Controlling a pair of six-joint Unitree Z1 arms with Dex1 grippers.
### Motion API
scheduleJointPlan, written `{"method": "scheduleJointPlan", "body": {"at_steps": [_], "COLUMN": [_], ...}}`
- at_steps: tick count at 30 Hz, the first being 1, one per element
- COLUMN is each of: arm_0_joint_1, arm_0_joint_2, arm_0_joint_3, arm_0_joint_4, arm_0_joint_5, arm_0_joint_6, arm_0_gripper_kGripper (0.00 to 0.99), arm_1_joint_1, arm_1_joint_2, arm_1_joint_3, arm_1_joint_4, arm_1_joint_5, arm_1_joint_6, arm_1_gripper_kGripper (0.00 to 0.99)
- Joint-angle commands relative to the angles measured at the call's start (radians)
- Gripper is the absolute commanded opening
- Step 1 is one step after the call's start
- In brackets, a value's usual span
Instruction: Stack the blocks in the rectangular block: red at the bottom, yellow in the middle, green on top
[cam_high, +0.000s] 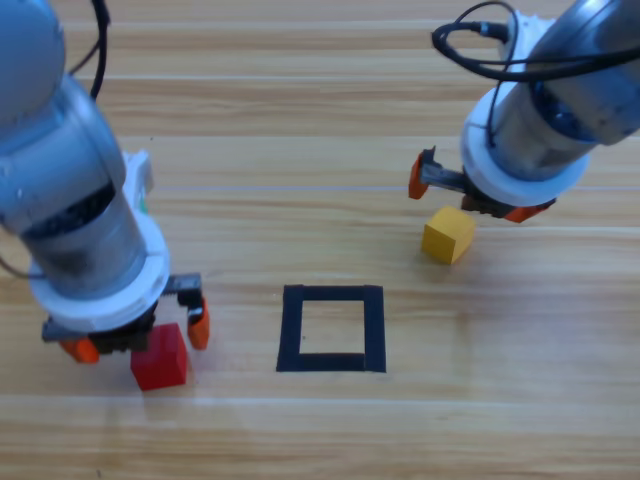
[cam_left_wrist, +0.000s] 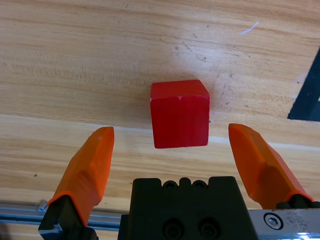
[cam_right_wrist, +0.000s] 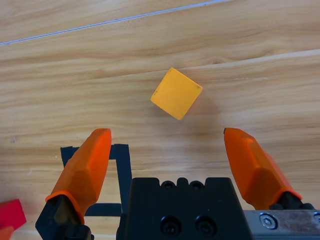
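Note:
The red cube sits on the table left of the black tape frame. My left gripper hangs over it, open, with one jaw on each side and not touching. In the left wrist view the red cube lies just ahead of the left gripper. The yellow cube rests up and right of the frame, turned at an angle. My right gripper hovers open just behind it. The right wrist view shows the yellow cube ahead of the right gripper. The green cube is out of view.
The tape frame has nothing inside it. A corner of the frame shows at the right edge of the left wrist view. The right wrist view shows the frame at lower left and a bit of the red cube.

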Motion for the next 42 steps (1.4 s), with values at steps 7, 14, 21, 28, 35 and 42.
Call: {"method": "scheduleJointPlan", "body": {"at_steps": [7, 14, 21, 28, 35, 42], "arm_0_joint_1": [-0.010, -0.010, -0.008, 0.016, 0.024, 0.033], "arm_0_joint_2": [0.039, 0.096, 0.125, 0.117, 0.116, 0.100], "arm_0_joint_3": [0.064, 0.071, 0.068, 0.076, 0.079, 0.030], "arm_0_joint_4": [-0.113, -0.157, -0.171, -0.171, -0.167, -0.137], "arm_0_joint_5": [-0.018, -0.004, 0.012, 0.019, 0.020, 0.025], "arm_0_joint_6": [-0.054, -0.063, -0.060, -0.025, 0.041, 0.185], "arm_0_gripper_kGripper": [0.971, 0.957, 0.920, 0.756, 0.379, 0.095], "arm_1_joint_1": [-0.037, -0.051, -0.054, -0.059, -0.068, -0.080], "arm_1_joint_2": [0.165, 0.227, 0.277, 0.295, 0.320, 0.324], "arm_1_joint_3": [-0.076, -0.104, -0.134, -0.139, -0.159, -0.173], "arm_1_joint_4": [-0.008, -0.002, -0.001, 0.004, 0.027, 0.070], "arm_1_joint_5": [-0.047, -0.058, -0.052, -0.052, -0.043, -0.018], "arm_1_joint_6": [0.206, 0.298, 0.330, 0.352, 0.356, 0.342], "arm_1_gripper_kGripper": [0.990, 0.985, 0.976, 0.920, 0.876, 0.268]}}
